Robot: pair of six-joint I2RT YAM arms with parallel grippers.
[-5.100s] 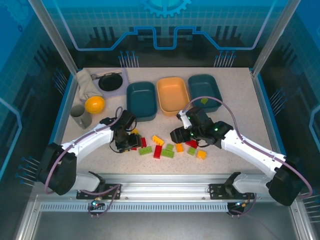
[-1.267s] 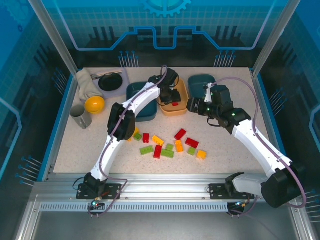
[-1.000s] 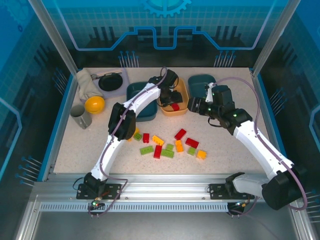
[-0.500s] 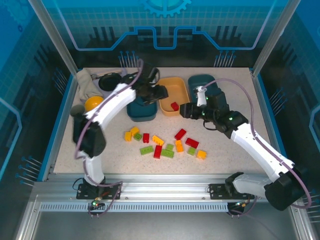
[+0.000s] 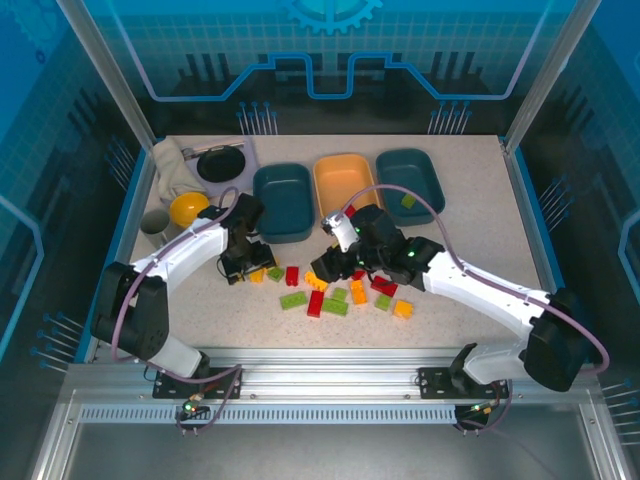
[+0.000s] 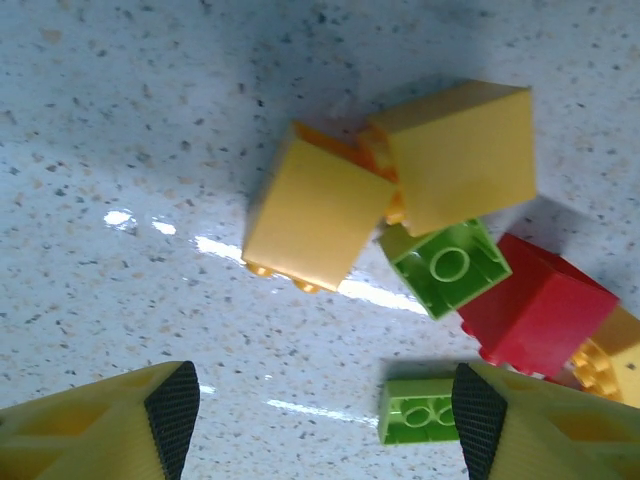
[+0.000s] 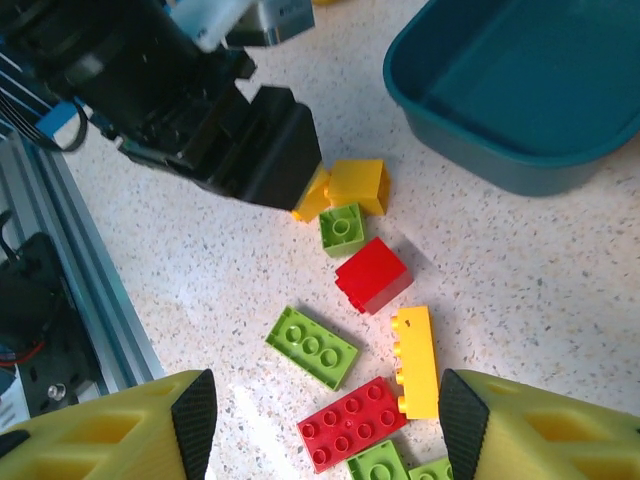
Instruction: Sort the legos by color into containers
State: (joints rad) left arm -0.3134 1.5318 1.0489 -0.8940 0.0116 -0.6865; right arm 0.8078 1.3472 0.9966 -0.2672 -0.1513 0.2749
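Observation:
Red, yellow and green legos (image 5: 335,306) lie scattered on the table in front of three trays: dark teal (image 5: 283,200), orange (image 5: 345,180) and dark teal (image 5: 410,175), the last holding a green brick (image 5: 407,202). My left gripper (image 5: 243,268) hovers open at the left end of the pile. In the left wrist view the left gripper (image 6: 325,420) faces two yellow bricks (image 6: 315,215), and a green brick (image 6: 420,410) lies by its right finger. My right gripper (image 5: 330,268) is open over the pile. Under the right gripper (image 7: 327,420) lie a green brick (image 7: 312,346), a red brick (image 7: 365,423) and a yellow brick (image 7: 415,362).
A round black dish (image 5: 220,163), a crumpled cloth (image 5: 172,165), a yellow bowl (image 5: 189,208) and a grey cup (image 5: 160,230) stand at the back left. The left arm's black wrist (image 7: 220,130) sits close to the right gripper. The metal rail (image 5: 320,365) runs along the near edge.
The left arm swung back from the orange tray, leaving a red brick there, and came down at the pile's left end. The right arm dropped from the right teal tray to the pile.

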